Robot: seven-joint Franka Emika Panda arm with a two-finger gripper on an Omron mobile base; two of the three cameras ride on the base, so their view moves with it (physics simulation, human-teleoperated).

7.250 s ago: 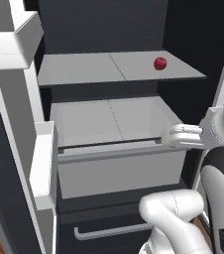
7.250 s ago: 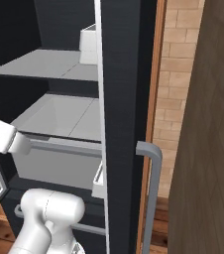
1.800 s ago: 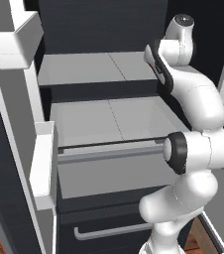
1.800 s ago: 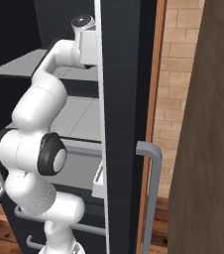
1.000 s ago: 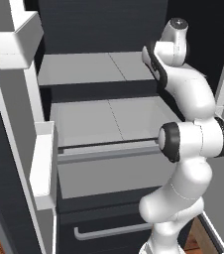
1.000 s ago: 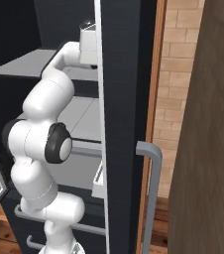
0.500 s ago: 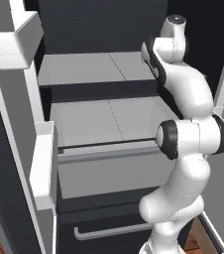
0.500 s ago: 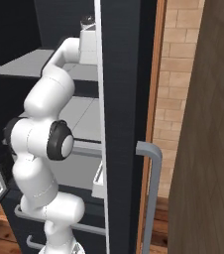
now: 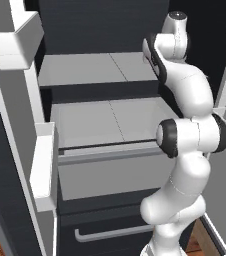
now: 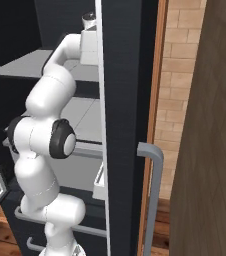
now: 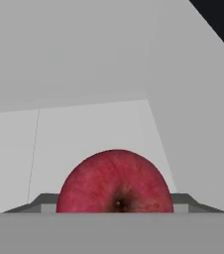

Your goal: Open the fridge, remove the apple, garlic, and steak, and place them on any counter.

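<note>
The fridge (image 9: 85, 30) stands open, so that step is done. The apple (image 11: 115, 182) sits on the upper shelf (image 9: 85, 70), between the fingers, which appear closed against it. Lifting it out, then fetching the garlic and steak to a counter, remains.

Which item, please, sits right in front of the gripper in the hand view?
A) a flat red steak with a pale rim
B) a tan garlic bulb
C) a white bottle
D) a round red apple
D: the hand view shows a glossy, round red apple resting on the grey fridge shelf, low in the picture between the two dark finger tips.
</note>
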